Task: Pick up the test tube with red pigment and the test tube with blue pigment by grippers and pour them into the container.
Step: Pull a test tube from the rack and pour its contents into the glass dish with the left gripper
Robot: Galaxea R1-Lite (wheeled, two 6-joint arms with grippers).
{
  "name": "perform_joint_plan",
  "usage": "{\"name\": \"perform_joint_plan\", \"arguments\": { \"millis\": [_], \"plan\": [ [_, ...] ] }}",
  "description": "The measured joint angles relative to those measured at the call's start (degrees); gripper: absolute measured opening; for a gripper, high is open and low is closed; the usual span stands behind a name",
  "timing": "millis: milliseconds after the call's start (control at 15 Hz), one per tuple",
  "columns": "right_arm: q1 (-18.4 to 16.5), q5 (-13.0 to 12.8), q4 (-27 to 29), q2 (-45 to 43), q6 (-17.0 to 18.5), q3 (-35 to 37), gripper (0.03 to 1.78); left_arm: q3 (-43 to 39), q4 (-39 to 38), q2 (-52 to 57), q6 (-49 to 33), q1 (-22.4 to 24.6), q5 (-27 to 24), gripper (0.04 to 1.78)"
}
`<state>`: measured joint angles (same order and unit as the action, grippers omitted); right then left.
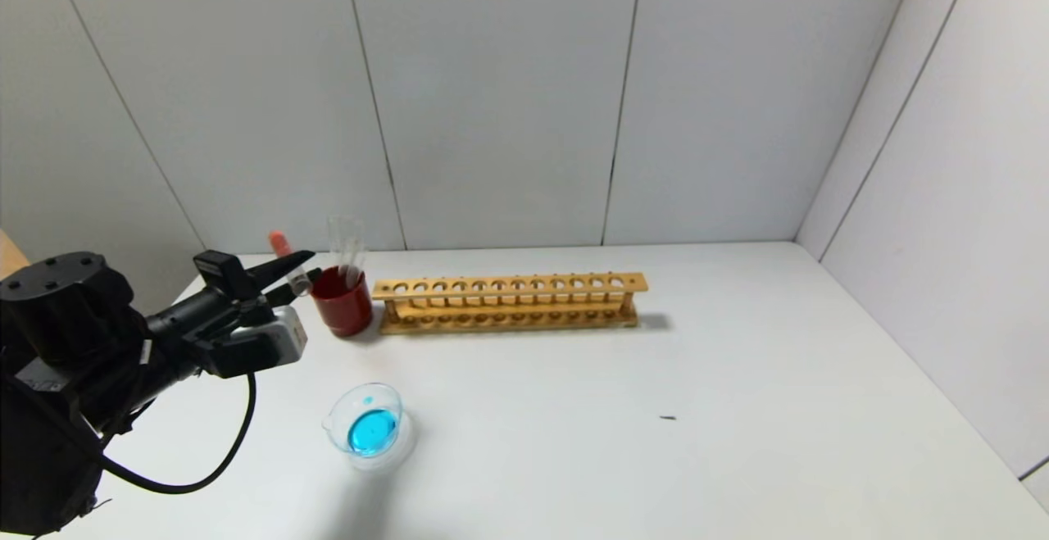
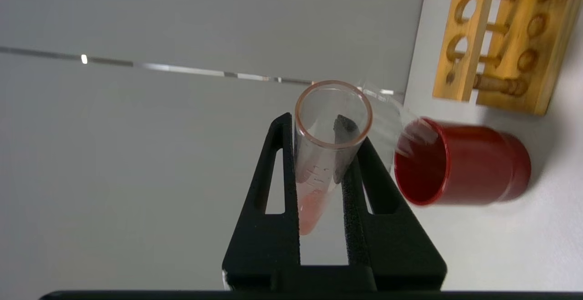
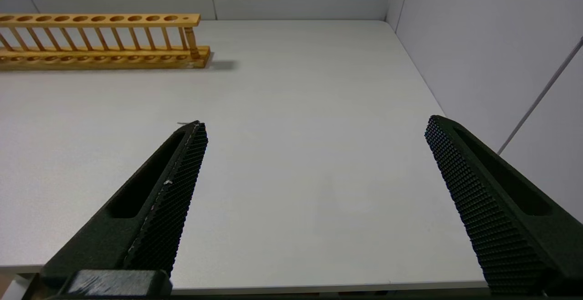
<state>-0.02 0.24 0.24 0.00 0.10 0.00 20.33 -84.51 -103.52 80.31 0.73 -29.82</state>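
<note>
- On my head view, the left end effector (image 1: 297,276) sits at the left of the frame, raised above the table (image 1: 737,409) and just left of a dark red cup (image 1: 344,304).
- Its fingers (image 2: 360,190) are clamped tight on the test tube with red pigment (image 2: 325,154); in the left wrist view I see the tube pinched between the two black pads, its open mouth towards the camera and a little orange-red liquid at the closed end.
- In the head view that tube is tilted, its red end up and to the left, its mouth close to the cup's rim.
- A clear tube (image 1: 347,249) stands in the cup, leaning against the rim. I cannot tell whether it is the test tube with blue pigment.
- The container (image 1: 370,427) is at lower left centre of the head view, in front of the cup and apart from it, with teal-blue liquid pooled in it.
- A wooden rack (image 1: 508,302) lies just right of the cup, in the middle of the frame.
- The right end effector (image 3: 314,129) shows only in its own wrist view, its fingers spread wide with nothing between them, over bare table, the rack at the upper left of that frame.
</note>
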Motion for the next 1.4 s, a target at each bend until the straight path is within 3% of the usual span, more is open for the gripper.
{"name": "perform_joint_plan", "arguments": {
  "millis": [400, 1400],
  "plan": [
    [0.0, 0.0, 0.0, 0.0, 0.0, 0.0, 1.75, -0.7, 0.2, -0.7, 7.6, -2.6, -0.5, 0.31],
    [0.0, 0.0, 0.0, 0.0, 0.0, 0.0, 1.75, -4.1, 3.6, -3.7, 20.4, -2.8, -0.2, 0.31]
  ]
}}
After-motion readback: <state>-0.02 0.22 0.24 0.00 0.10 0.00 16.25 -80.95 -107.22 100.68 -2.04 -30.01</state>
